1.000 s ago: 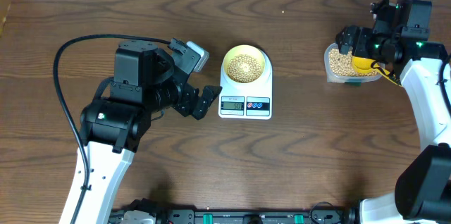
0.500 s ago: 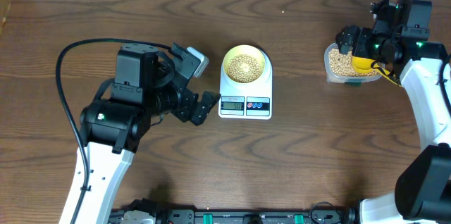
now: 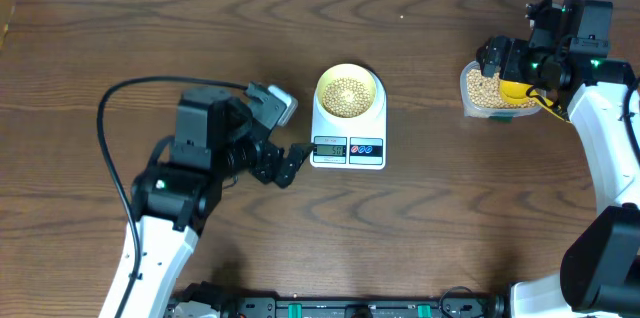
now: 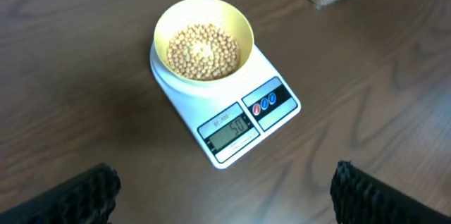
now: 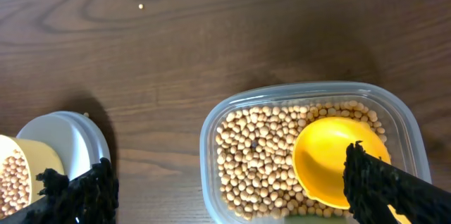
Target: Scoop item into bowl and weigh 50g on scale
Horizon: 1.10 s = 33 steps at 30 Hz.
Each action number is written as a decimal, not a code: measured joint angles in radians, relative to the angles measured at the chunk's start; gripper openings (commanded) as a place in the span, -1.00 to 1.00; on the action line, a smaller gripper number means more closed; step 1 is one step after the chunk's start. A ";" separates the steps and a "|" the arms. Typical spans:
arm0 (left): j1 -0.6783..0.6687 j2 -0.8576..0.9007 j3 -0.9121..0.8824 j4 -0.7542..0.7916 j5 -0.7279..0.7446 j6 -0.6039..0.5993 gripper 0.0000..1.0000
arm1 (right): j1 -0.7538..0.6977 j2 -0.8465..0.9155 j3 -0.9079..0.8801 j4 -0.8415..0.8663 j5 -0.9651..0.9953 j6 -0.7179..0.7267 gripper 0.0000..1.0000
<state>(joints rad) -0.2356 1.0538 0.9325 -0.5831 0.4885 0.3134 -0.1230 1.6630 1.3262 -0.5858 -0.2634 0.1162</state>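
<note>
Beans heap in the pale yellow bowl, which sits on the far end of the white scale at the middle of the surface. Over the last second the left arm has sunk a little, its wrist camera now looking at a slant down on the lit display, while bowl, scale and right arm have not moved. With scooping apparently over, this looks like a check of the reading, with the digits showing about 50. The left gripper hangs just short of the scale's near edge, jaws spread wide, holding and touching nothing. At the right, the right gripper hovers over the clear tub of remaining beans, jaws equally wide. The yellow scoop lies in the tub, released. One finger overlaps it in the wrist view, and contact cannot be judged.
</note>
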 measured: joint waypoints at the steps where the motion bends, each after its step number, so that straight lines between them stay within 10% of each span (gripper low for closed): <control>1: 0.000 -0.024 -0.027 0.019 0.000 0.000 0.95 | 0.000 0.000 0.000 0.000 0.000 0.002 0.99; 33: 0.000 -0.838 -0.867 0.827 -0.279 -0.218 0.95 | 0.000 0.000 0.000 0.000 -0.003 0.006 0.99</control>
<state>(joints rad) -0.2356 0.2157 0.0658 0.2440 0.2096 0.0952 -0.1230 1.6634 1.3262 -0.5861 -0.2665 0.1219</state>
